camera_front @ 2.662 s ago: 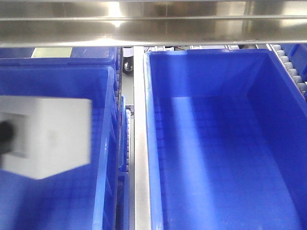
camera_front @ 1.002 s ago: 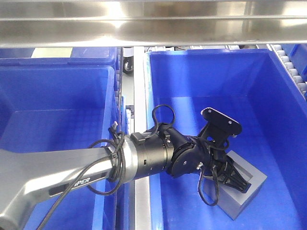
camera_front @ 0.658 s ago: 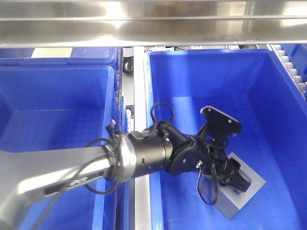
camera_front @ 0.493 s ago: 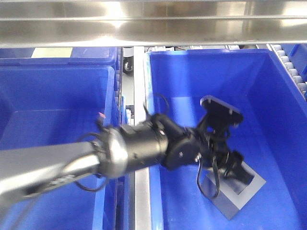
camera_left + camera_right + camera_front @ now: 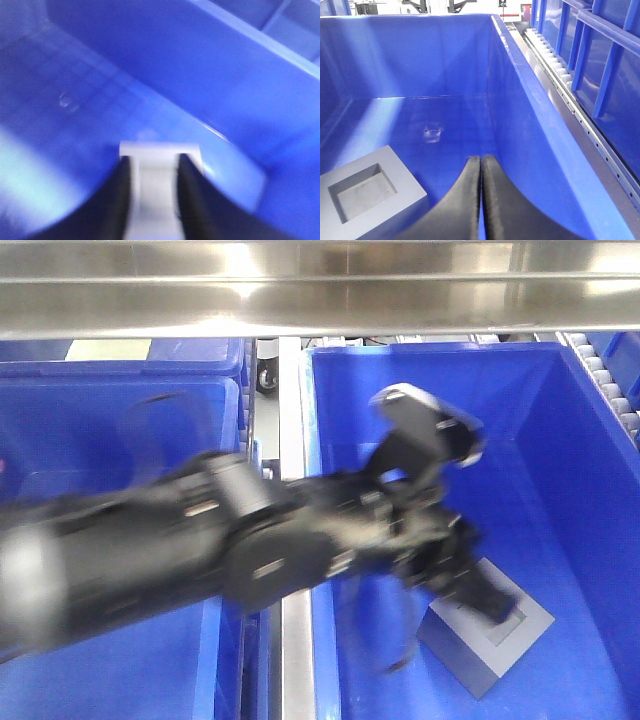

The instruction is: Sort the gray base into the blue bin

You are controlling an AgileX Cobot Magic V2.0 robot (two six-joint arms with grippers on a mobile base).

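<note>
Black, blurred left arm (image 5: 200, 550) with dark curved fingers (image 5: 470, 200).

Blurred in motion across the frame from the lower left: a black robot arm (image 5: 200, 550), reaching over a steel divider rail (image 5: 291, 440) into the right-hand blue bin (image 5: 590, 500). At its tip, the left gripper (image 5: 480, 590), jaws too smeared to read, touching or just above the gray base (image 5: 490, 640). Base resting on the bin floor near the front, recess facing up. Alongside at left, a second blue crate (image 5: 120, 430). Overhead, a polished steel shelf (image 5: 320, 285).
</note>
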